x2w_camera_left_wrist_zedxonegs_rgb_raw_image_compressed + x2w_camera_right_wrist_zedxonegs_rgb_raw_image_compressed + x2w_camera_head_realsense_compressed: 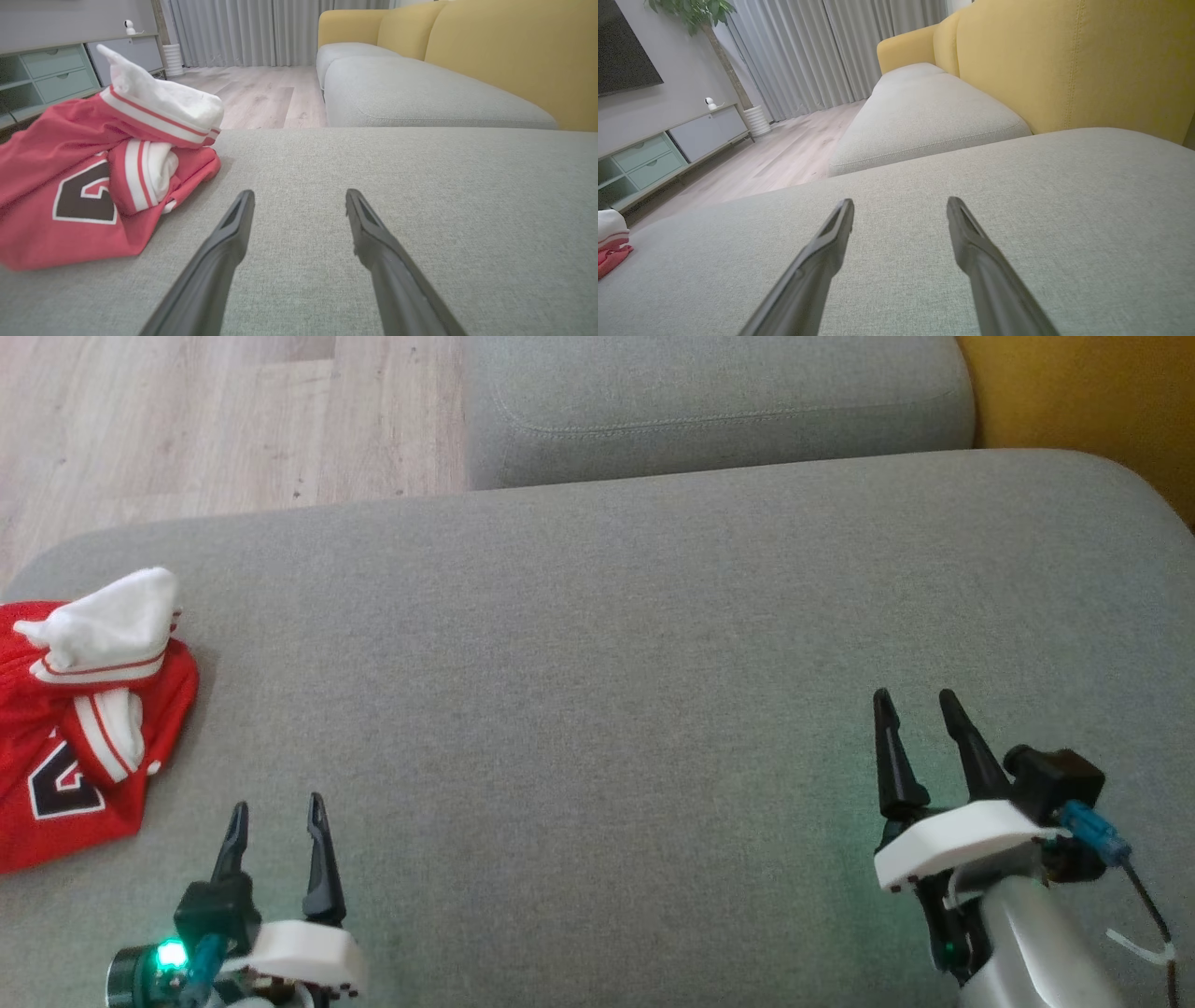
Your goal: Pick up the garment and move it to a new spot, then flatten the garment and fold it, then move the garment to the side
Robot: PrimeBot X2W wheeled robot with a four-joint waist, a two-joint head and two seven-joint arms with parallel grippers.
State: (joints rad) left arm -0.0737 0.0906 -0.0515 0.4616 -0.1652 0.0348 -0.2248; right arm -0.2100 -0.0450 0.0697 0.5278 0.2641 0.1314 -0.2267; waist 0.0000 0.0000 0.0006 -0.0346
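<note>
The garment (84, 728) is a red jersey with white striped sleeves and a dark number, lying crumpled at the far left edge of the grey sofa cushion (597, 644). In the left wrist view the garment (93, 177) sits to the left of my fingers, apart from them. My left gripper (276, 807) hovers open at the lower left, just right of the jersey, with nothing between its fingers. My right gripper (915, 700) stands open at the lower right over bare cushion. A sliver of the garment (609, 240) shows at the right wrist view's left edge.
A second grey seat cushion (709, 401) lies beyond, with the yellow backrest (1083, 392) at the upper right. Wooden floor (215, 420) runs past the cushion's far left. A low cabinet (51, 70) and curtains (243, 30) stand across the room.
</note>
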